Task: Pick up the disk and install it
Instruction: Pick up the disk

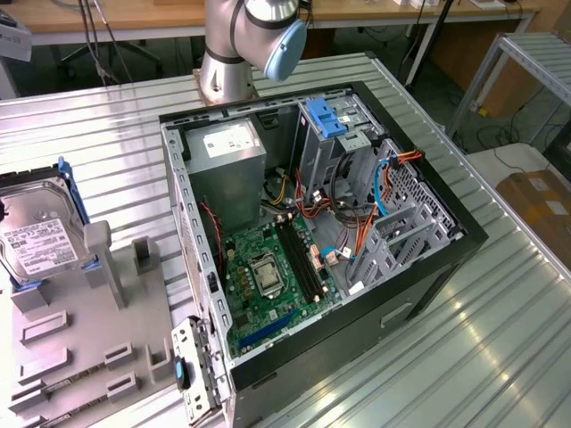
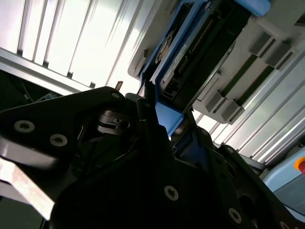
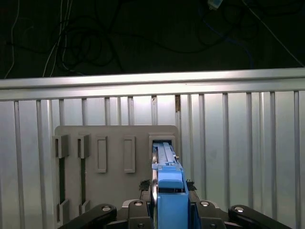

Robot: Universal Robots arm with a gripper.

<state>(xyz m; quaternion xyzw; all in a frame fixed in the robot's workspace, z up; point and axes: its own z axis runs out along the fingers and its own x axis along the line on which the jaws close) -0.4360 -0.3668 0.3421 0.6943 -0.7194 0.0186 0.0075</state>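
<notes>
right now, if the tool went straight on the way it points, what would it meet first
Most likely the disk: its blue rail sits right ahead of the tool in the first wrist view, with the grey stand behind it. Depth is unclear.

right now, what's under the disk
A grey slotted holder on the metal table. The disk stands on edge in one of its slots, so its lower edge and the slot's floor are hidden.

Exterior view high, angled down over computer case (image 1: 419, 294), both wrist views close on disk (image 3: 164, 155)
</notes>
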